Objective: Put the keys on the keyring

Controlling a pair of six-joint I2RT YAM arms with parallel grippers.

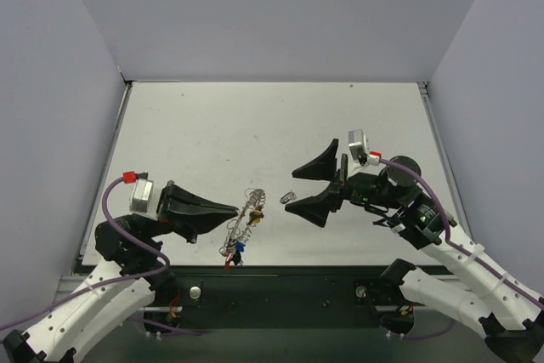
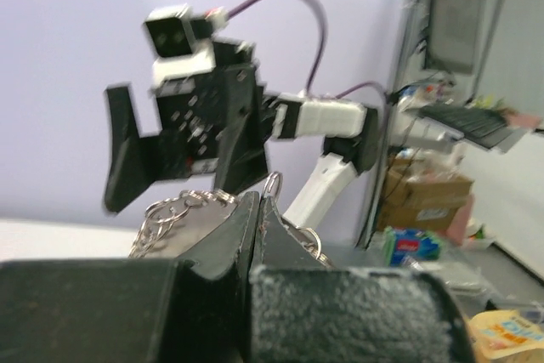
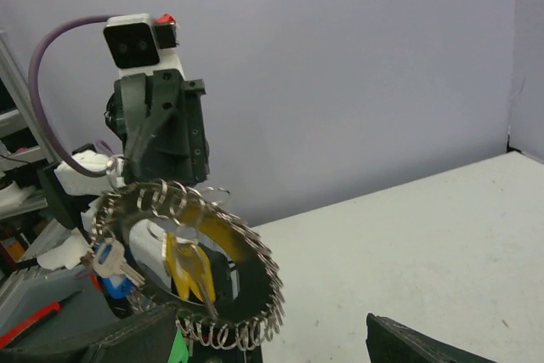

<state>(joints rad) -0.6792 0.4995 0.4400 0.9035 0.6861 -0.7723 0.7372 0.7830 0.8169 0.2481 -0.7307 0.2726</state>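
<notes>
left gripper (image 1: pixel 235 208): clenched on keyring (image 1: pixel 245 225) rim, above tabletop (image 1: pixel 255 125) near edge, middle | right gripper (image 1: pixel 311 184): spread wide, holding nothing | keyring: probably light, stiff, slippery coil; keys (image 3: pixel 189 268) dangle loosely; best grasp at rim

A silvery, coil-ribbed rim is shown on the keyring (image 3: pixel 270 282). A yellow key (image 3: pixel 191 265) and a blue-headed key (image 3: pixel 106 254) are seen on it. The left gripper (image 1: pixel 236 208) and right gripper (image 1: pixel 291 190) are finished in black, the arm links (image 1: pixel 85 303) in white, the cables (image 1: pixel 110 201) in purple. The table (image 1: pixel 212 125) is off-white, the walls (image 1: pixel 280 14) pale lilac.
</notes>
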